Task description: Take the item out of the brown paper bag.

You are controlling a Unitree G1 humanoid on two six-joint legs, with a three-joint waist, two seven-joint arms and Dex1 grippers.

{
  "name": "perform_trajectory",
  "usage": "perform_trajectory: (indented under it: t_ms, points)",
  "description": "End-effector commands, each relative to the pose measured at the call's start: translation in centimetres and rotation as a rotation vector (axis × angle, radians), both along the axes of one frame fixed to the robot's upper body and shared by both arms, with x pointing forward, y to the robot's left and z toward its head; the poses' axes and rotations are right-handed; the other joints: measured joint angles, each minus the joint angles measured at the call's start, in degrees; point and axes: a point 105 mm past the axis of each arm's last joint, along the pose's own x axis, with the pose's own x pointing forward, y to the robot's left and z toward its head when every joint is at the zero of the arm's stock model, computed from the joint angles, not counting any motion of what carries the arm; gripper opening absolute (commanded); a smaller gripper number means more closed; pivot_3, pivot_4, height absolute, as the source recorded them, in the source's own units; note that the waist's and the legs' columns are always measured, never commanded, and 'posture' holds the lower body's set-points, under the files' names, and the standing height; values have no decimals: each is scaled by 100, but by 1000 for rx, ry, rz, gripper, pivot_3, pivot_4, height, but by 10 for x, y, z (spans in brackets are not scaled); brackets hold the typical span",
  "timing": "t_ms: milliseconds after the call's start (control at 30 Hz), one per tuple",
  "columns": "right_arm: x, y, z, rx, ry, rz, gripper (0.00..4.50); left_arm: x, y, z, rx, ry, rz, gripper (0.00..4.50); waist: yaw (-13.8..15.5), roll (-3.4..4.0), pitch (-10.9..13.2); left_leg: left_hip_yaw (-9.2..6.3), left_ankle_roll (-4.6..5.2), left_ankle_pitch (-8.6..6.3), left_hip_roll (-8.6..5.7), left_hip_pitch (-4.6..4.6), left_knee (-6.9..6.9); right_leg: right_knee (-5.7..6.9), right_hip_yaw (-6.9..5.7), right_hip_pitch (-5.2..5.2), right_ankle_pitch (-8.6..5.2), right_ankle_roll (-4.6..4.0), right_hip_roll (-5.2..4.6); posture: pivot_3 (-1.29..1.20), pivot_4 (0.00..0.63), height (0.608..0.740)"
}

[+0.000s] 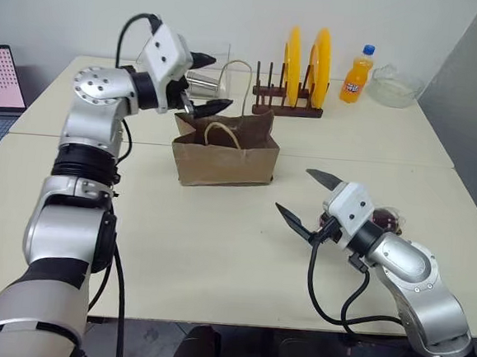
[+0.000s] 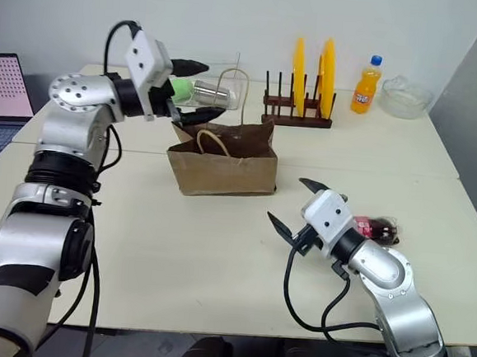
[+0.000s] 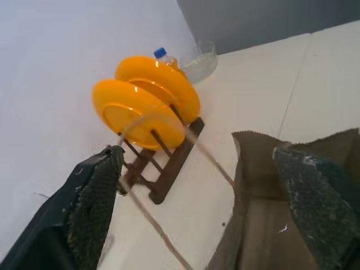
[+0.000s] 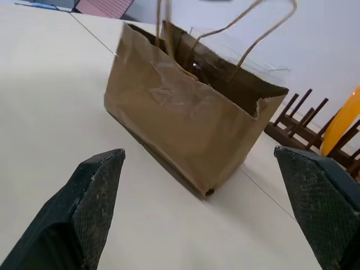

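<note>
My left end effector (image 1: pixel 206 82) hovers above the wrinkled brown paper bag (image 1: pixel 224 155), fingers apart. My right end effector (image 1: pixel 309 202), spread wide and empty, is near the glossy maroon rounded item (image 2: pixel 378 229) (on the cream worktop (image 1: pixel 216 251), outside the bag).

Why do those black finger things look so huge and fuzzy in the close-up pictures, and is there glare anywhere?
In the right wrist view the fingertips sit close to the lens, so they blur, while the brown paper bag stays sharp. In the left eye view the light is soft and even, with mild shine on the yellow plates.
</note>
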Motion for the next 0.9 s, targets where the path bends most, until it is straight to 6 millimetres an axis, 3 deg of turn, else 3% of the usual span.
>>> perform_trajectory:
  t_ms: [33, 200, 400, 500, 667, 767, 900]
  points:
    - [1, -6, 19, 31, -88, 2, 4500, -19, 22, 22, -50, -74, 71, 4476, -24, 0, 0, 1, 0, 0, 0, 0, 0, 0, 1, 0, 0, 0, 0, 0, 150, 740]
    - [5, -24, 18, 82, -85, -58, 4500, -49, 59, -2, -182, -49, 325, 4476, -90, 1, 0, -2, 0, 0, 4, 8, -6, 1, 7, 3, 0, -1, -1, 0, 150, 740]
    - [7, -45, 10, 141, -127, -206, 4500, -84, 88, -71, -405, 4, 685, 4476, -35, -2, -5, -1, 0, -1, 4, 12, -3, -3, 8, 9, 0, 0, -5, 0, 150, 740]
    - [-2, -51, -1, 212, -152, -262, 4500, -102, 87, -116, -411, 65, 806, 4476, 42, -9, -9, -2, 0, -1, 4, 12, -2, -1, 8, 10, 1, -1, -5, 0, 150, 740]
    - [-21, -57, -30, 242, -124, -361, 4500, -124, 80, -163, -430, 138, 868, 4476, 69, -9, -11, -1, 0, -1, 4, 15, -3, -3, 8, 12, -1, 0, -5, 0, 150, 740]
    - [-27, -55, -44, 261, -95, -395, 4500, -130, 74, -180, -428, 164, 865, 4476, 67, -7, -17, 1, 1, -2, 4, 21, -4, -3, 8, 15, -1, 0, -4, 0, 150, 740]
    - [-22, -63, -56, 293, -50, -467, 4500, -135, 55, -184, -421, 146, 794, 4476, 66, -7, -19, 1, 1, -2, 5, 23, -4, -2, 8, 16, -2, -1, -3, 0, 150, 740]
